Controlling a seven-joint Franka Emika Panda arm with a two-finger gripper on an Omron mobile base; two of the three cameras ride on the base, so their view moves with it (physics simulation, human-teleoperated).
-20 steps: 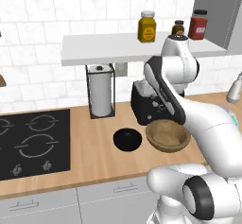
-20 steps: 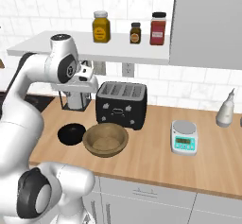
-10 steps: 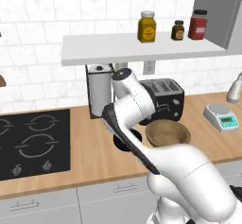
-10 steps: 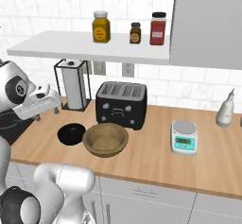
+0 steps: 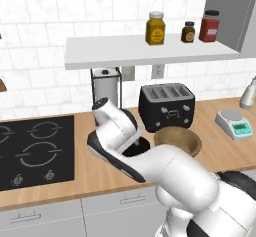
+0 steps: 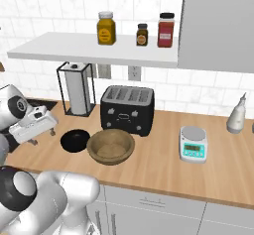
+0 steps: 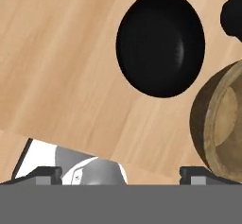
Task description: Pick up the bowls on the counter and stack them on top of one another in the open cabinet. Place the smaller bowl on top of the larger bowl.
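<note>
Two bowls sit side by side on the counter (image 6: 163, 167), and we take things in from the largest down. The counter runs across the middle of both base views, light wood grain, with the open cabinet (image 6: 94, 50) as a white shelf board above it in the upper half of the frame. On that shelf we see three jars (image 6: 106, 28) standing in a row. Below, a black toaster (image 6: 127, 110) stands at the back of the counter, a paper towel holder (image 6: 77, 90) to its left and a small scale (image 6: 193, 145) to its right in the right base view. The larger bowl (image 6: 110, 146) lies just in front of the toaster, near the frame's centre. The smaller bowl (image 6: 75, 141) lies just left of it, the two nearly touching. Our gripper (image 6: 42, 133) hangs at the left edge of the right base view, left of the black bowl and apart from it. In the hand view the smaller bowl (image 7: 160, 43) lies in the upper middle, the larger bowl (image 7: 222, 124) at the right edge, and the fingertips (image 7: 47, 173) stand wide apart at the bottom, holding nothing.
</note>
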